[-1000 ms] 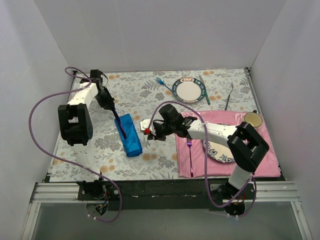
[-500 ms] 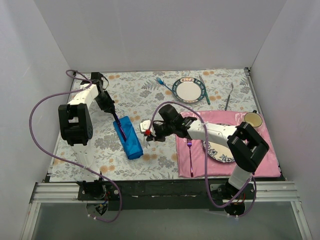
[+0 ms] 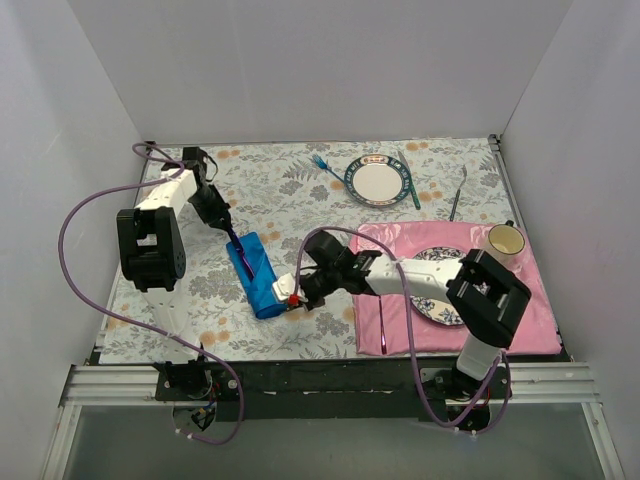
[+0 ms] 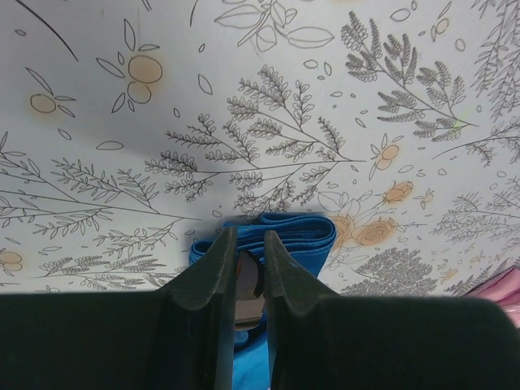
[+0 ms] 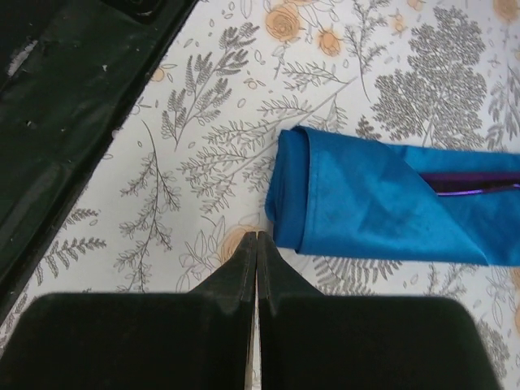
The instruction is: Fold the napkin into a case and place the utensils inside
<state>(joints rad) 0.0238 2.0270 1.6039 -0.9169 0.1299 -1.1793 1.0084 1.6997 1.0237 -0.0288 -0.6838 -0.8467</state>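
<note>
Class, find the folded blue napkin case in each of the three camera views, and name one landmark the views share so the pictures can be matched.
Top external: the case lies left of centre, slanted.
Left wrist: the case sits low in the middle, only one end showing.
Right wrist: the case lies right of centre and runs off the right edge.
Shared landmark: the floral tablecloth under the case.

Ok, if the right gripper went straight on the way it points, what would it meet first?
Most likely the tablecloth, just beside the folded end of the case. The shut right gripper aims narrowly past that end, so a brush against it can't be ruled out; depth is unclear.
</note>
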